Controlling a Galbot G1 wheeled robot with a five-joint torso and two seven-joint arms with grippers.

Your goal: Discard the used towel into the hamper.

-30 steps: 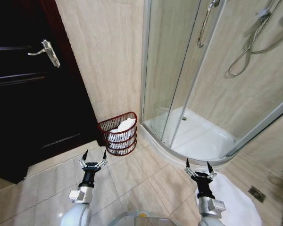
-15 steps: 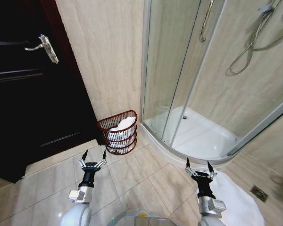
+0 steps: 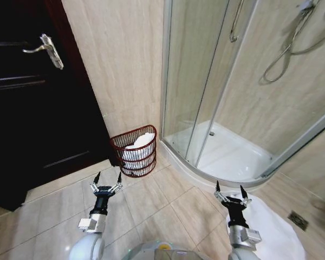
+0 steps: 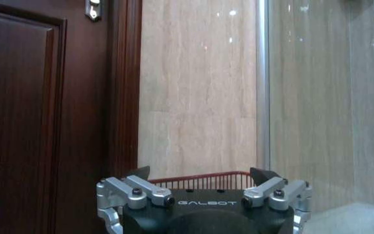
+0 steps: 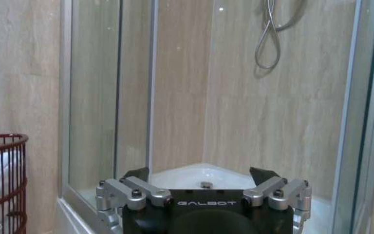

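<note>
The hamper, a dark red openwork basket, stands on the floor against the tiled wall between the dark door and the shower cabin. A white towel lies bunched inside it. My left gripper is held open, pointing forward, a short way in front of the hamper with nothing between its fingers. In the left wrist view the hamper's rim shows just beyond the left gripper. My right gripper is open and empty near the shower's curved sill. The right wrist view has the right gripper low down, with the hamper off to its side.
A dark wooden door with a metal handle fills the left side. The glass shower cabin with its raised white tray takes the right. A white mat lies on the floor tiles under my right arm.
The whole picture has shifted slightly, so the camera has moved. Both grippers stay open in the same pose, and the towel still lies in the hamper.
</note>
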